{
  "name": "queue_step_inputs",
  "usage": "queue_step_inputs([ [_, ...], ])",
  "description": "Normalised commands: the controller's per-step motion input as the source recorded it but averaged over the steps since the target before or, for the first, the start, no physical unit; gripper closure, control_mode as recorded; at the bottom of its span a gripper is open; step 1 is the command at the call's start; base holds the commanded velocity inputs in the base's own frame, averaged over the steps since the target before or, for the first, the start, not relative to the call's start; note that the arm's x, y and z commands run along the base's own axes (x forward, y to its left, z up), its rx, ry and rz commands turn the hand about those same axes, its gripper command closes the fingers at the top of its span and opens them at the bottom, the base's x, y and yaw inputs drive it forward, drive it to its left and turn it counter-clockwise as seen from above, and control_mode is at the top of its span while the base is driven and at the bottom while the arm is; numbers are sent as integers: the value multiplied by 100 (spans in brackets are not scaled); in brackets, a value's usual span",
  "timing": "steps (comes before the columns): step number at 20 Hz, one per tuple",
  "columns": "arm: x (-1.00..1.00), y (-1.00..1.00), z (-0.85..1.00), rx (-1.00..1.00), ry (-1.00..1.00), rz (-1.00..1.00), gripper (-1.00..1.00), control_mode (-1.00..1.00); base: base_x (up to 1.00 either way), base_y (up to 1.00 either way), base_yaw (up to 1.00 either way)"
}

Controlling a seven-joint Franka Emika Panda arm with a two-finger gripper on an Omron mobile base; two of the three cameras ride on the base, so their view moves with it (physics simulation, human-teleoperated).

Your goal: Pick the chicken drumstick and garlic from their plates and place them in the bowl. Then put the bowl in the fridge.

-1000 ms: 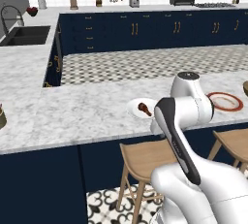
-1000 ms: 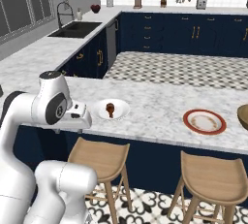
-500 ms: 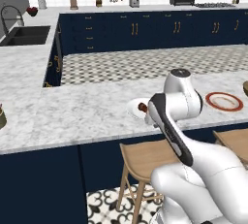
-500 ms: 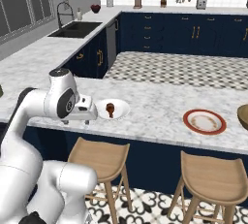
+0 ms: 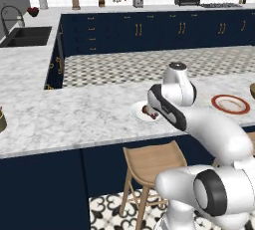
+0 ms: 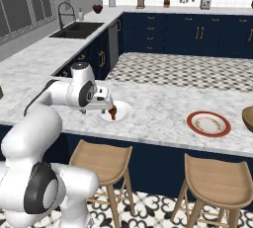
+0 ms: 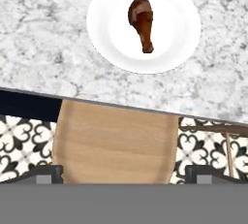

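Left base view: reddish-brown club-shaped chicken drumstick point(image 5: 149, 112) lies on plain white round plate point(image 5: 137, 113) on the grey marble counter point(image 5: 74, 117); cream plate with red-orange rim point(image 5: 230, 104) well apart to its right.

Right base view: same drumstick point(image 6: 112, 112) beside the arm's wrist.

Hand view: two-finger gripper point(image 7: 124, 172) fingertips spread wide, pinching nothing, over a tan wooden stool point(image 7: 115, 140); drumstick point(image 7: 142, 22) centred on its plate point(image 7: 164, 48).

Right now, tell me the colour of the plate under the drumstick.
Plain white plate, clearest in the hand view.

Bare marble lies all around the white plate point(image 7: 143, 24); only the wooden stool point(image 7: 114, 143) stands below the counter edge nearby.
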Motion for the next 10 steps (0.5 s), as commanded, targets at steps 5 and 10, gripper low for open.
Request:
queue_step_inputs([
  [5,100,-3,-34,0,5,0,-100,-100,0,0,0],
  [10,100,0,-41,0,1,1,-100,-100,0,0,0],
])
